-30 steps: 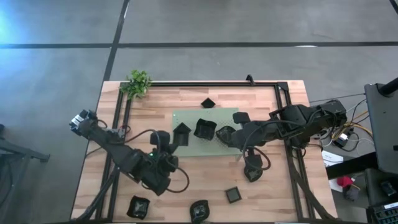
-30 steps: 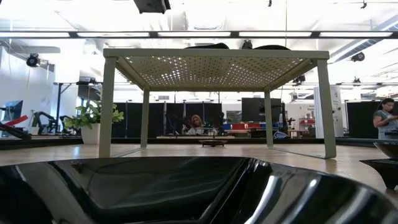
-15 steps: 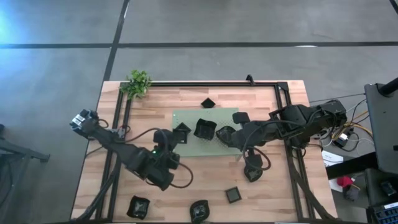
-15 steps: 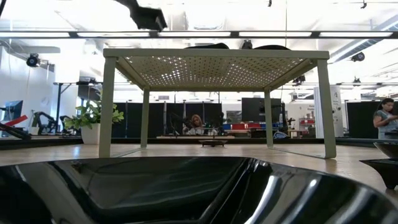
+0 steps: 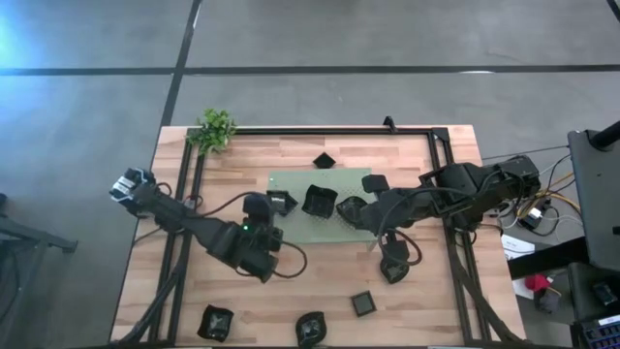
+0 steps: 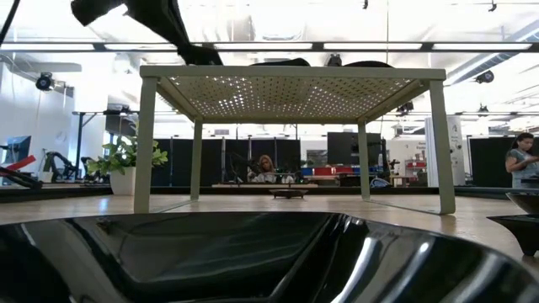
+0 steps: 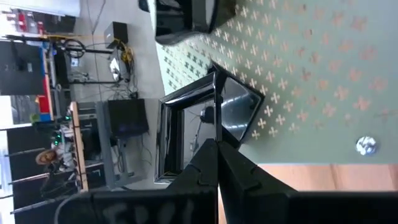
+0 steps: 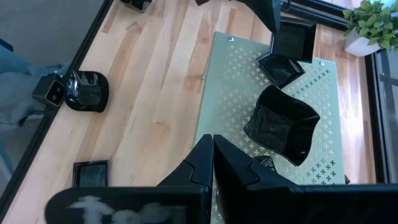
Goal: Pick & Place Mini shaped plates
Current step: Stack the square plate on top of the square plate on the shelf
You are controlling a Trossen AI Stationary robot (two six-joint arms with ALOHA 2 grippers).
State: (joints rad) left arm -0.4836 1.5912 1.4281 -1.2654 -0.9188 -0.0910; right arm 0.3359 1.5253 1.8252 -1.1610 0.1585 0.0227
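The mini shaped plates are small glossy black dishes. Several sit on the light green perforated mat point(image 5: 360, 178), a raised stand on legs point(image 6: 147, 143), and others lie about the wooden table. My left gripper point(image 7: 217, 144) is shut on a small square plate point(image 8: 292, 38) over the mat's left end, beside another small plate point(image 8: 281, 68) lying there. A larger scalloped plate point(image 8: 280, 132) sits mid-mat. My right gripper point(image 8: 212, 143) hangs shut above the mat's near right part, holding nothing. My left gripper pinches the square plate's rim point(image 7: 205, 134) between its two fingers, at the side nearest the arm. The fingers slant down from the table's near left. The plate is tilted up on edge in the hold; I cannot tell whether its lower corner touches the mat.
Loose plates lie at the far side point(image 5: 324, 161), under the right arm point(image 5: 394, 267) and along the near edge point(image 5: 363, 303) point(image 5: 310, 328) point(image 5: 215, 320). A leafy plant point(image 5: 215, 129) stands at the far left corner. A black frame point(image 5: 387, 129) borders the table.
My left gripper has gone down and toward the table's right and far edge, out over the mat's left end, rolling a little and staying shut on the square plate. In the low view its arm has sunk into sight at the upper left.
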